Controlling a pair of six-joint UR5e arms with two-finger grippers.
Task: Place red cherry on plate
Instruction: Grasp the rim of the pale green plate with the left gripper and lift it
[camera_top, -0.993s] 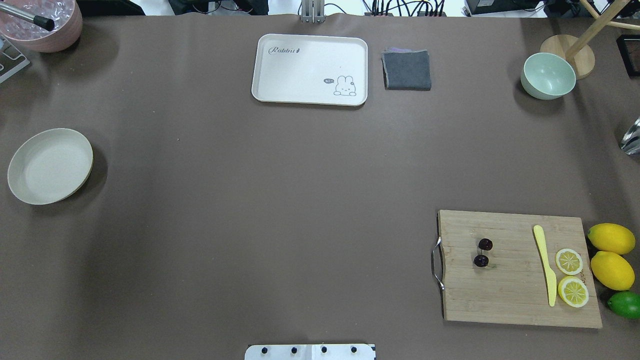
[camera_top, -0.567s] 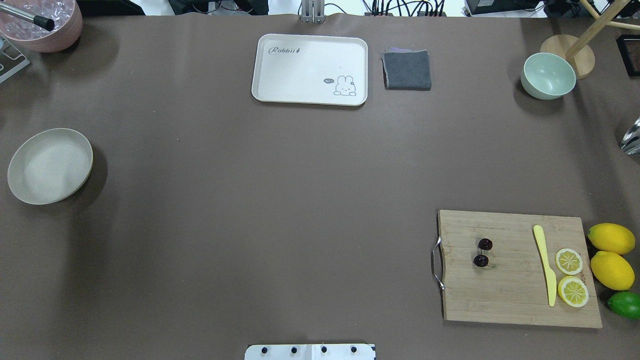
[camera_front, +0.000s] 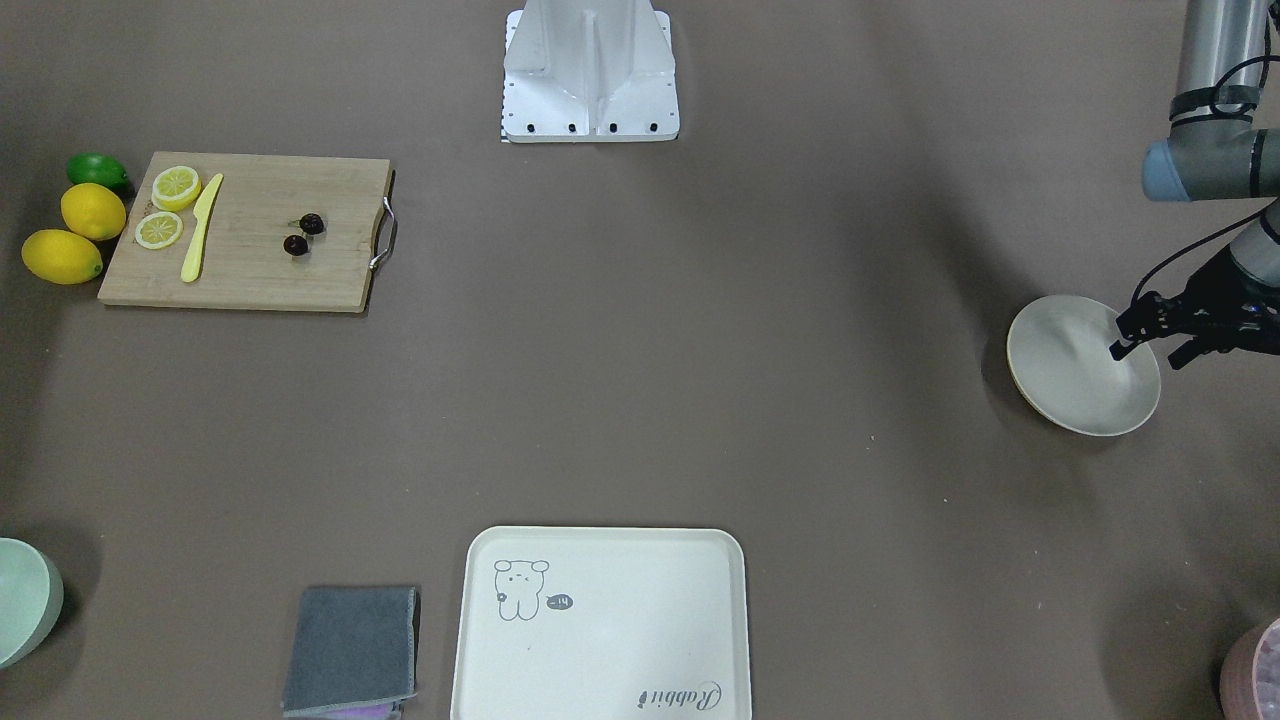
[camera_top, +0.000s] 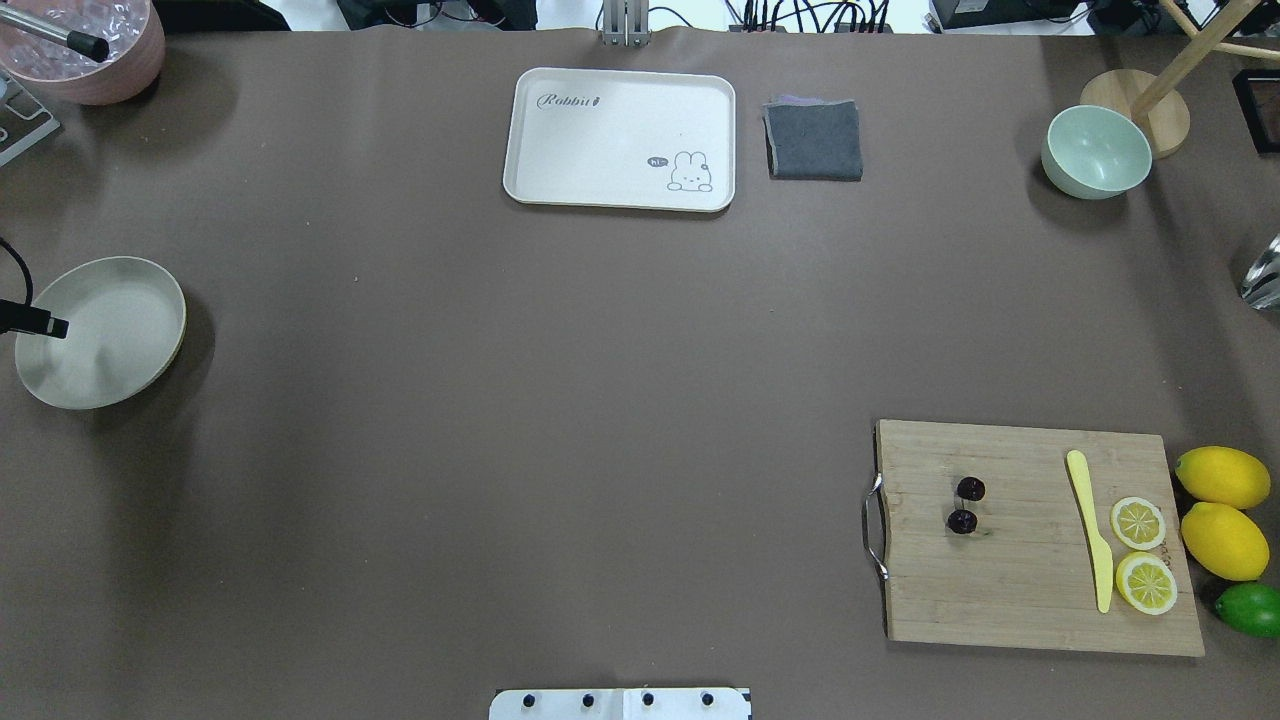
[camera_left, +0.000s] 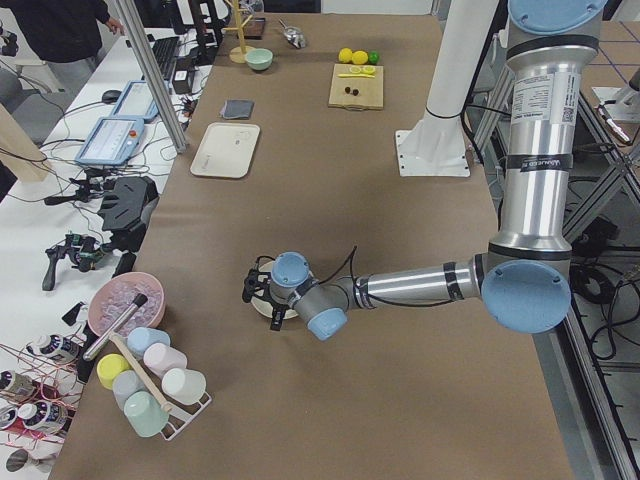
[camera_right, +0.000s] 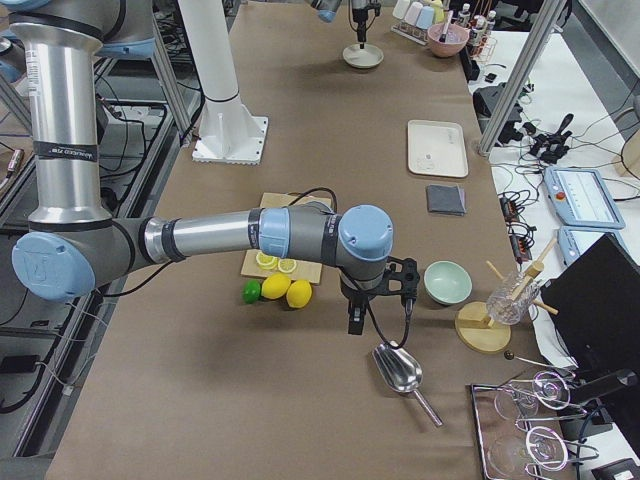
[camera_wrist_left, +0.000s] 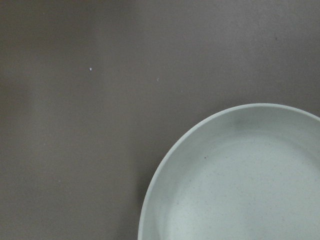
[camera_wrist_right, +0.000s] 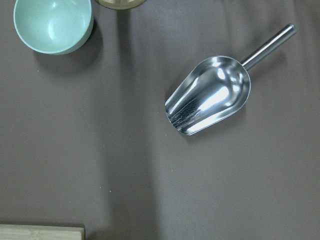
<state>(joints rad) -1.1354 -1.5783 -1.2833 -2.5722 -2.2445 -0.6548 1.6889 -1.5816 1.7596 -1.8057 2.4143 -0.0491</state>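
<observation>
The cutting board (camera_top: 1010, 590) sits well apart from the plate (camera_top: 150, 290), over whose rim my left gripper (camera_front: 1147, 356) has just swung in, fingers apparently spread, empty. The right gripper is open and empty. The red cherries lie untouched on the board.

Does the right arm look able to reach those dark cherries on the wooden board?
Probably yes. The red cherries lie uncovered on the cutting board, and the right gripper hangs close by, just past the lemons.
</observation>
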